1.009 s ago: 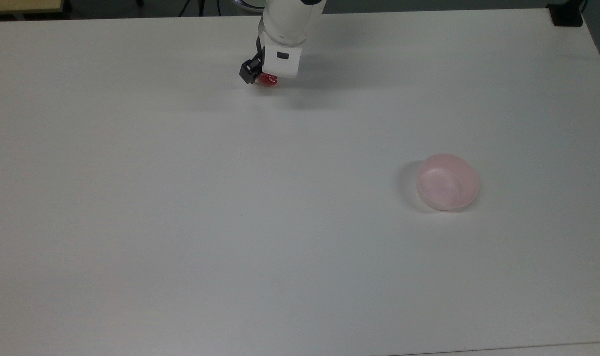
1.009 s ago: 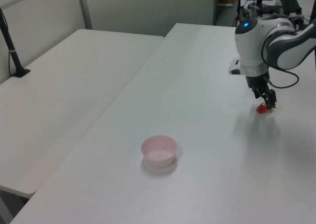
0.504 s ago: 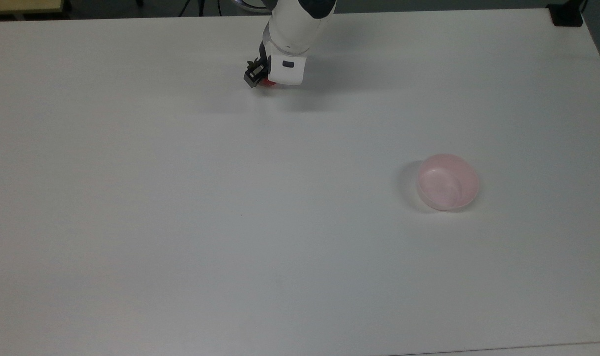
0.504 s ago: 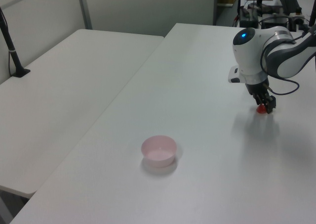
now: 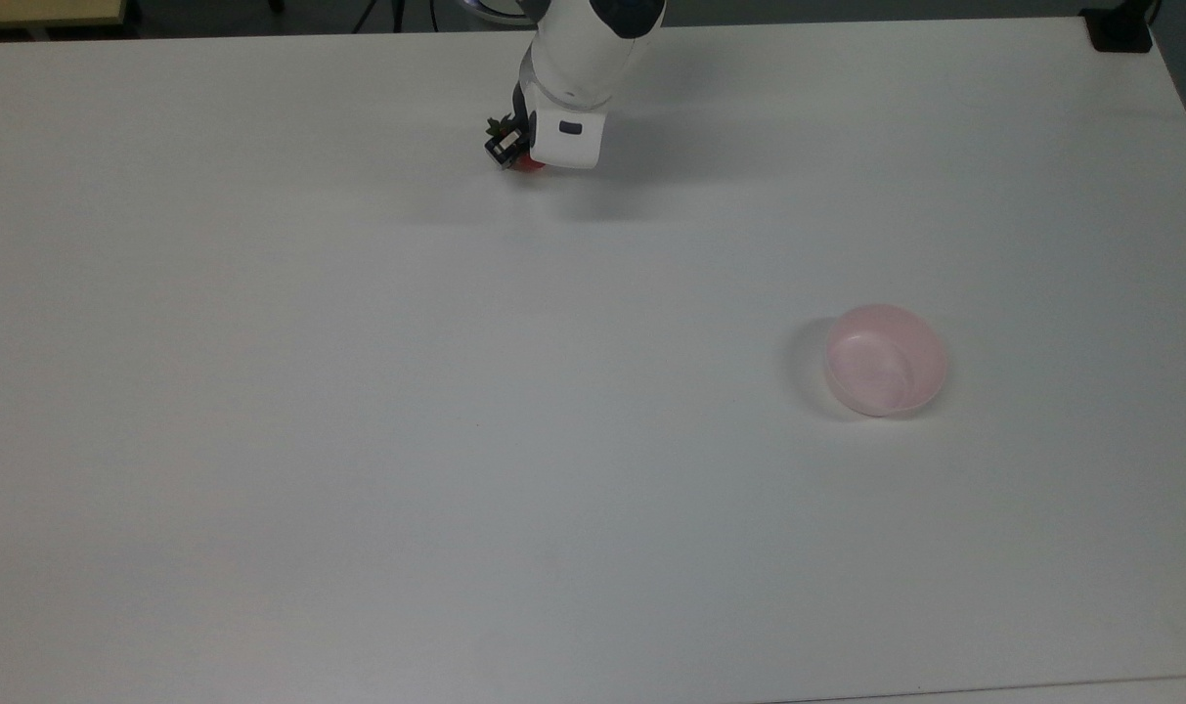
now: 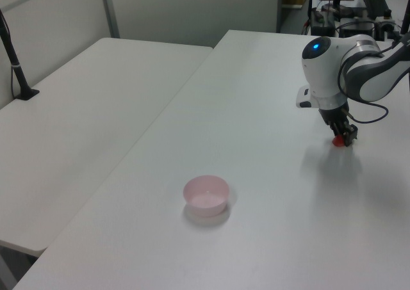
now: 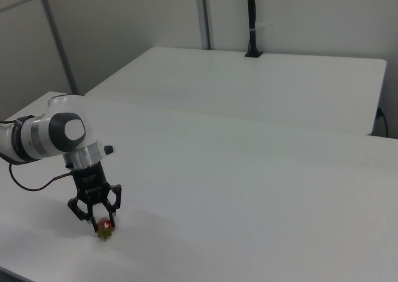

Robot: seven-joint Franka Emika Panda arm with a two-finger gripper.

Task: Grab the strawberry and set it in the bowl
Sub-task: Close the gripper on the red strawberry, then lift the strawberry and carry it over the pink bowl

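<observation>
The small glossy red strawberry with a dark green leafy top (image 7: pixel 105 228) lies on the white desk (image 5: pixel 358 440), and the black two-finger hand (image 7: pixel 98 218) of the white arm is lowered over it with its fingers closing, one on each side of the fruit. In the top view a sliver of red (image 5: pixel 527 166) shows just under the hand (image 5: pixel 510 156), near the desk's twelve o'clock edge; in the left view the fruit (image 6: pixel 337 141) sits at the hand's tip (image 6: pixel 346 138) toward three o'clock. The small round pale pink translucent plastic bowl with shallow straight sides (image 5: pixel 886 359) stands upright with nothing in it, well apart from the strawberry, at about four o'clock from it in the top view and at about eight o'clock in the left view (image 6: pixel 206 196). Bare white desk stretches between the two, and wide open surface runs on toward the six o'clock and nine o'clock edges in the top view. The bowl stands nearer the three o'clock edge. In the right view a second white table (image 7: pixel 261 83) stands beyond the desk, toward twelve o'clock.
</observation>
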